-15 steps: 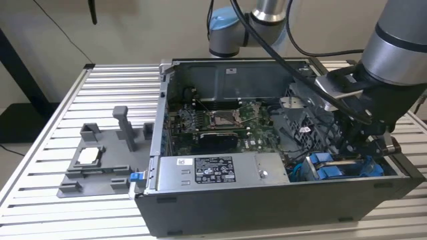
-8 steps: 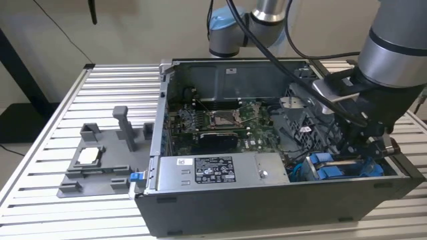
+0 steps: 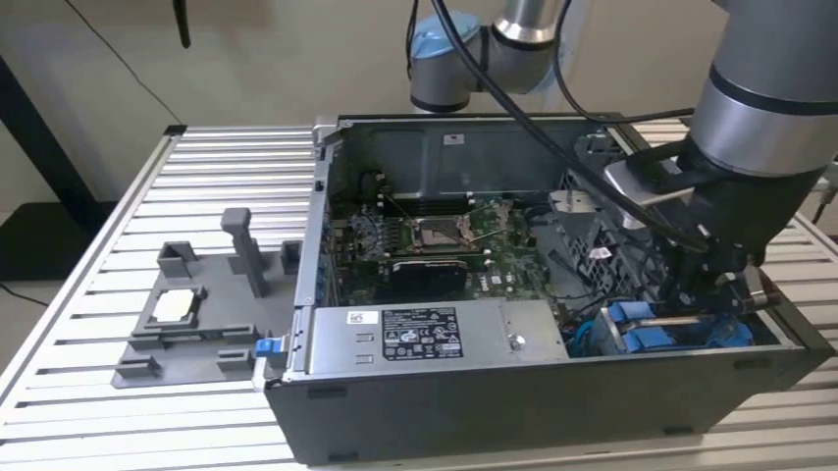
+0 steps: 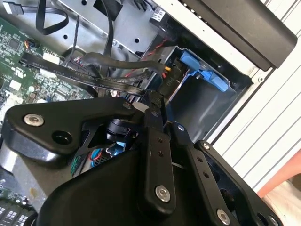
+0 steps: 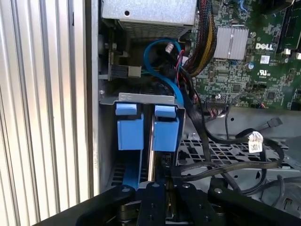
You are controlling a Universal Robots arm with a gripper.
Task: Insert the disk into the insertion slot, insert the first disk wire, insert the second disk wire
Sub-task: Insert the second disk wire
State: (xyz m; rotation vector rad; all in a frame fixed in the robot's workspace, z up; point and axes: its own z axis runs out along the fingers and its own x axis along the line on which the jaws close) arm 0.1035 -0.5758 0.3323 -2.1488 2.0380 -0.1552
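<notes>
I had the gripper (image 3: 713, 294) lowered into the open grey computer case (image 3: 524, 392), at its corner on the exterior view's right. The disk's bright blue plastic carrier frame (image 5: 146, 129) sat upright in the grey sheet-metal insertion slot (image 5: 141, 98), so I judged the disk seated and the wire step in hand. The jaws appeared closed on a black cable connector (image 4: 168, 80), just beside the frame; seating it called for careful alignment.

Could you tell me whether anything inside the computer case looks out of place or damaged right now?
Nothing stands out. The blue carrier frames sit upright and side by side in the grey drive bay, the loose black cables lie beside it, and the hand hovers just above.
</notes>
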